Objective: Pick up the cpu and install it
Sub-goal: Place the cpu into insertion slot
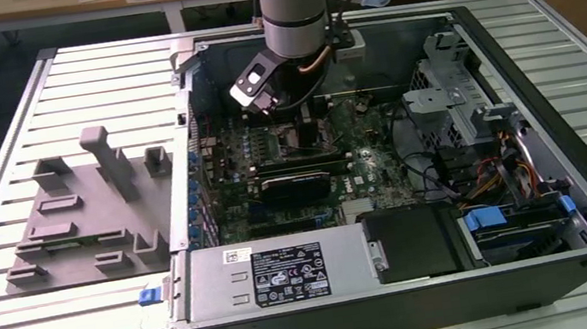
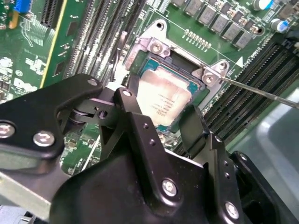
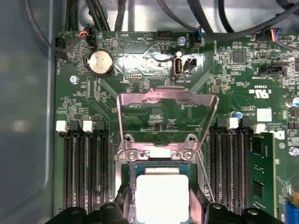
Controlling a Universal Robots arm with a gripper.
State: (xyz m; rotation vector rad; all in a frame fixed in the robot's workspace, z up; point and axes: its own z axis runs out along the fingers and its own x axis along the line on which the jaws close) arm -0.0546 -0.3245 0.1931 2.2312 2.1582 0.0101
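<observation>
Operator: What is being hidden?
Arm: My arm is blocking the socket in the exterior view. The cpu is lying in the socket, with my hand straddling it. My fingers are part open.
Operator: Surroundings?
Arm: The retention frame is standing open, and memory slots are flanking the socket.

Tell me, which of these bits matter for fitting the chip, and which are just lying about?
In the job: cpu, open socket frame, hand at the cpu.
Lying about: grey fixture tray, coin battery, memory stick, power supply.
</observation>
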